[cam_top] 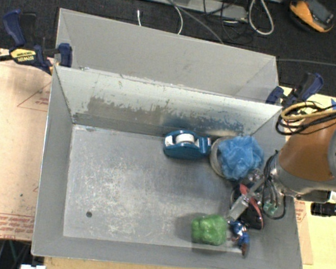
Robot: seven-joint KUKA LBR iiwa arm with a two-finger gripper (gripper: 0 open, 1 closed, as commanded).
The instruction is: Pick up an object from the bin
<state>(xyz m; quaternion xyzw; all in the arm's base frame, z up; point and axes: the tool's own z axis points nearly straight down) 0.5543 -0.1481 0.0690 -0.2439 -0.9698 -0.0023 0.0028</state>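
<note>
Gripper (240,222) lowered into the bin's (114,185) front right corner, just beside the right edge of a lumpy green soft object (208,229) lying on the floor there. Whether it is open, closed or touching the object cannot be told. Behind, at the back wall: a crumpled blue object (240,155) and a blue tape dispenser (186,145).

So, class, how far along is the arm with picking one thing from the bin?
Done: nothing lifted yet; the green lump, blue tape dispenser and blue fluffy ball all lie in the bin. In hand: the end effector is down at the right side, between ball and lump. Left: the grasp and the lift.
</note>
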